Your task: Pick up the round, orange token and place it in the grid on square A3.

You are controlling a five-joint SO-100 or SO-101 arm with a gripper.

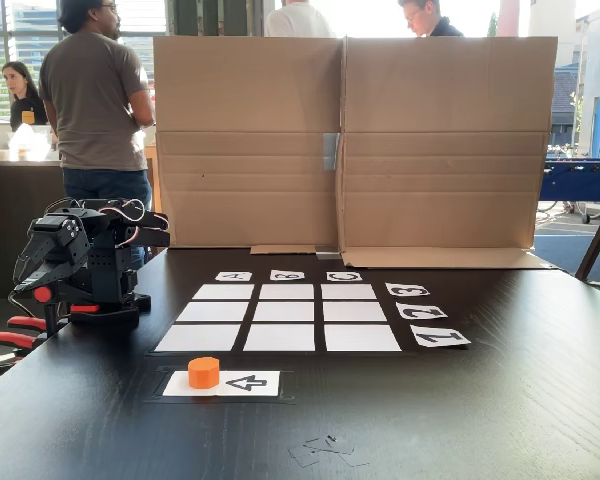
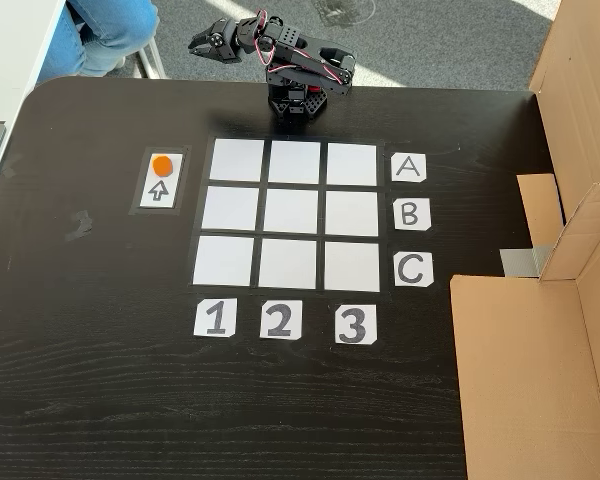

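The round orange token point(image 1: 203, 372) point(image 2: 162, 166) stands on the end of a white arrow card, just outside the grid point(image 1: 280, 312) point(image 2: 294, 214) on its "1" side. Square A3 point(image 1: 223, 292) point(image 2: 352, 163) is the bare white corner cell in line with the "A" and "3" labels. The black arm sits folded at the table edge beside row A. My gripper point(image 2: 194, 45) point(image 1: 22, 275) hangs out past that edge, far from the token. Its jaws look shut with nothing between them.
A tall cardboard screen point(image 1: 350, 140) point(image 2: 540, 350) stands along the table side beyond the "3" column. Red clamp handles point(image 1: 10, 338) stick out by the arm's base. People stand behind the table. Bare dark tabletop point(image 2: 100, 380) surrounds the grid.
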